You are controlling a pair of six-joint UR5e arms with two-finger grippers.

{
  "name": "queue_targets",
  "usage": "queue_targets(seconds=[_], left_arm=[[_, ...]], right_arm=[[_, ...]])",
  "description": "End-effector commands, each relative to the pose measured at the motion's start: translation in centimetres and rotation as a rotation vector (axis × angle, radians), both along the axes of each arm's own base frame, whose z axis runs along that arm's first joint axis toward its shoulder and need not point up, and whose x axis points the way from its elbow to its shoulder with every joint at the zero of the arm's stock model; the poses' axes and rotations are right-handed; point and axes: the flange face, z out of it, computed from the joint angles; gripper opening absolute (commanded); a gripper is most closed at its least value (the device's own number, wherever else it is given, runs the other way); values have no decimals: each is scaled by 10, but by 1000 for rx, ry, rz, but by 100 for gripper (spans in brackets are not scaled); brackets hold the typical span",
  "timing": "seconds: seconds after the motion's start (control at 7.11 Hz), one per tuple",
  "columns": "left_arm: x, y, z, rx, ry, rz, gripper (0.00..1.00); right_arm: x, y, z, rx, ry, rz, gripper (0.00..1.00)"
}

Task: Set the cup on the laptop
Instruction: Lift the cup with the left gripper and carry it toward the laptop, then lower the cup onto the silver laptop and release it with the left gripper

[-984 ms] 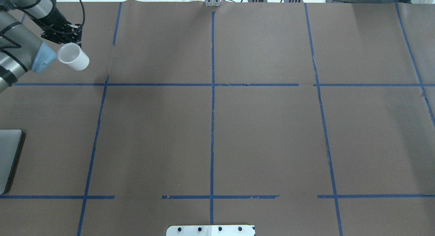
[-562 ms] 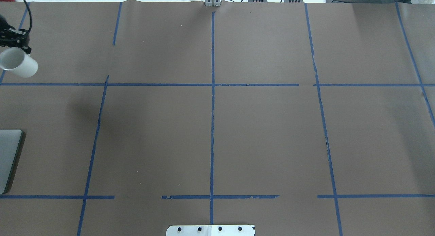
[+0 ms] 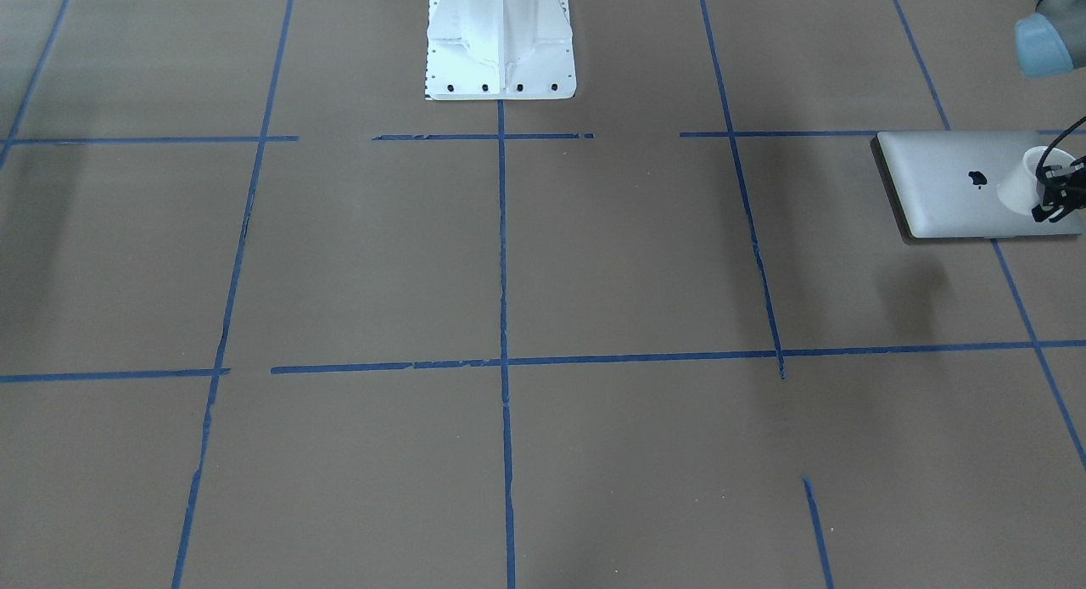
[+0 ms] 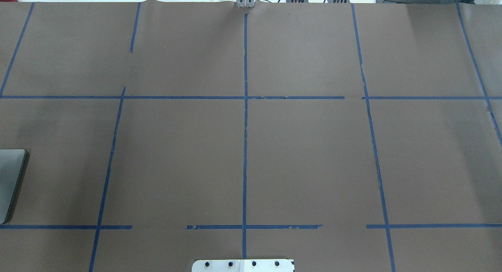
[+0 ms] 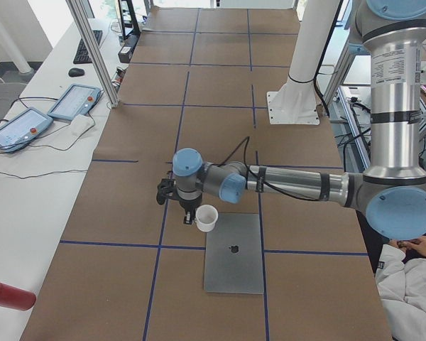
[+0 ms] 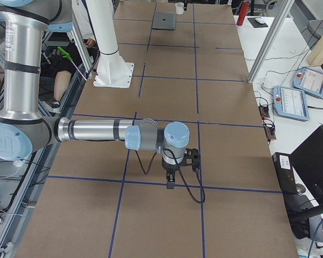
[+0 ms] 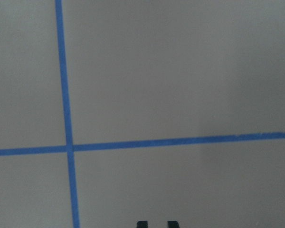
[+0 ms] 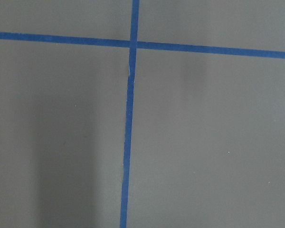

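Robot lab: taped tbl [image 4: 313,146], teach pendants [image 6: 293,102]

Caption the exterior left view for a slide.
Left tool holds the cup at the laptop's corner.

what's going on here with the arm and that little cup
The left gripper holds the white cup up in the air at the edge of the closed laptop. The cup is not yet set down on it. The right gripper points down at the table, far from both.
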Motion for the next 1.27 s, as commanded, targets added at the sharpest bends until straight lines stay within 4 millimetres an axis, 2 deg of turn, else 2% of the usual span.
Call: queue_targets(seconds=[0.0,0.28,0.42,0.84,1.12], left_arm=[[-15,56,56,-31,6,-47,0],[-11,60,80,-55,30,-118,0],[-4,59,81,-79,40,-140,0],[26,65,84,-94,45,-57,0],[36,68,89,-102,40,-30,0]], right_arm=[[0,0,0,0,-1,0,100],[0,0,0,0,0,0,100],[0,0,0,0,0,0,100],[0,0,0,0,-2,0,100],[0,0,0,0,-1,0,100]])
